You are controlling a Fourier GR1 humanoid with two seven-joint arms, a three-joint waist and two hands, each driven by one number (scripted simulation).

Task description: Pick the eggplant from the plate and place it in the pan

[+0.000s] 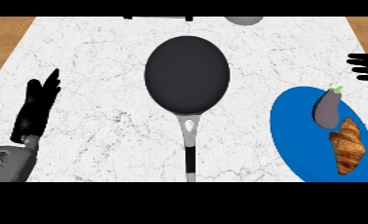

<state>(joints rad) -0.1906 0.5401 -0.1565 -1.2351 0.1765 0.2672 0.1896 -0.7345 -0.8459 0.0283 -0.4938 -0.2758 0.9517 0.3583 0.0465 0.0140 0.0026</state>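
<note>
eggplant: purple eggplant [328,108] lies on round blue plate [291,135], beside golden croissant [348,145]
pan: round black pan [188,73] mid-counter, holding nothing
hands: left hand [36,111] open, resting; right hand [358,65] fingers straight at right edge

Bare counter [287,62] lies open between my right hand [358,66] and the pan [188,76]. On the plate [295,135], a croissant [348,145] touches the eggplant [328,107] from below.
</note>
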